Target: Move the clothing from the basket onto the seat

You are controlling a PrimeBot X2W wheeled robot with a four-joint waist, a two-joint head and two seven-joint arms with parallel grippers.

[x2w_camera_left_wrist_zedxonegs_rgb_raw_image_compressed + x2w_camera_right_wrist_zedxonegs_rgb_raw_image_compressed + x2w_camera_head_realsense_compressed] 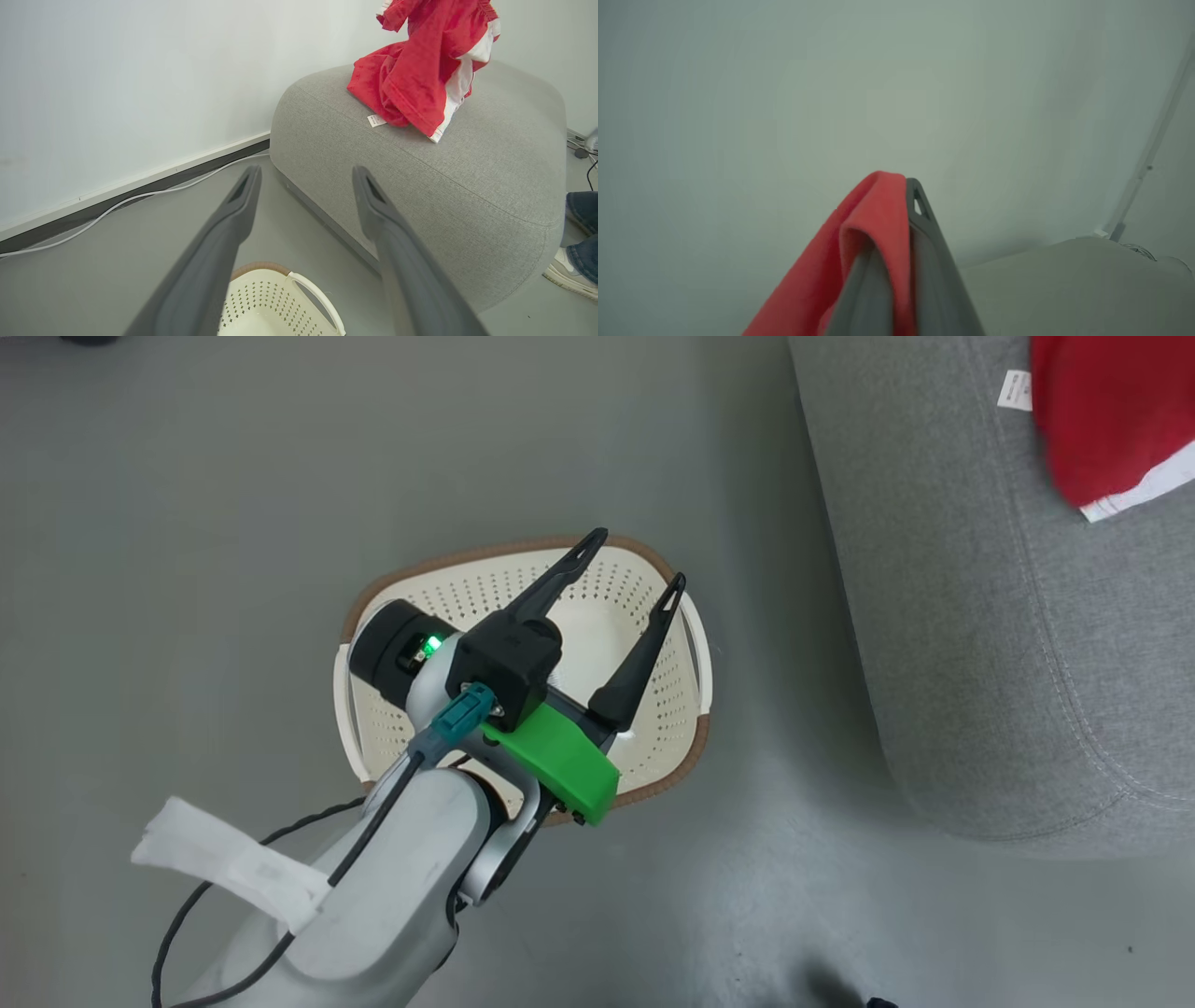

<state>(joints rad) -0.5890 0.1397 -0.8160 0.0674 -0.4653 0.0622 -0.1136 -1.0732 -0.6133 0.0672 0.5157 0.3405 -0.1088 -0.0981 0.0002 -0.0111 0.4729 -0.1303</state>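
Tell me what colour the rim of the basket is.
The rim is brown, on a cream-white basket; the head view shows it best.

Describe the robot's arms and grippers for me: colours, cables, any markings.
The left arm is pale grey with a black wrist block, a green light, a bright green bracket and a teal plug on a black cable; a white strip wraps the forearm. The left gripper and right gripper have long tapering dark grey fingers with slotted tips.

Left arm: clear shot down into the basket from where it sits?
Likely yes. The left gripper hangs open above the basket, and nothing lies between them. Its fingers point more toward the seat than down, so it would need to tilt first.
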